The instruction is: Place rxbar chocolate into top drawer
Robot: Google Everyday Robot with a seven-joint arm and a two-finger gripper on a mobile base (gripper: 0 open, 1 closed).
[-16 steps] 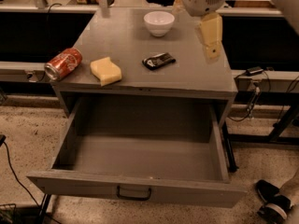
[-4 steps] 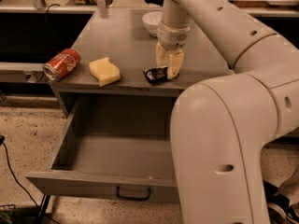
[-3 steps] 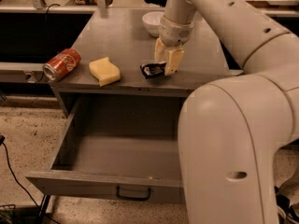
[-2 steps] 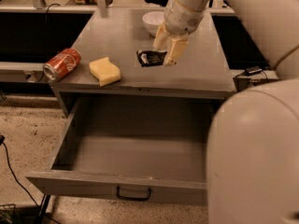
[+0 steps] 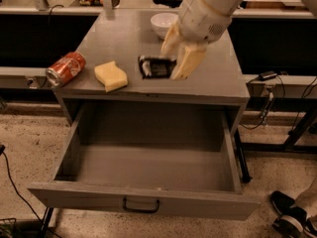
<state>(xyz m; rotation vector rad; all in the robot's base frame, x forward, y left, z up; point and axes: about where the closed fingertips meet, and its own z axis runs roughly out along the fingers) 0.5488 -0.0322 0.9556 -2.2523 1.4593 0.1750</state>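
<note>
- Camera view: the gripper (image 5: 171, 65) hangs above and behind the open drawer (image 5: 143, 202), its jaws pinching the bar (image 5: 154, 67) by the right end.
- The bar sits above the cabinet top (image 5: 218, 78), behind the drawer's mouth. I cannot tell whether it is clear of the surface.
- Judged by its look, the bar is light, flat and fairly stiff, in a slick wrapper that could slide in the fingers. A hold across the narrow width near one end, as here, seems sound.
- The drawer is pulled well out, with its handle (image 5: 141, 206) centred on the front. Nothing shows on its floor.
- A bowl (image 5: 162, 24) stands behind the drawer, past the gripper. It looks empty.
- A sponge (image 5: 111, 76) and a can (image 5: 65, 69) lie behind the drawer's left half, the can lying on its side.
</note>
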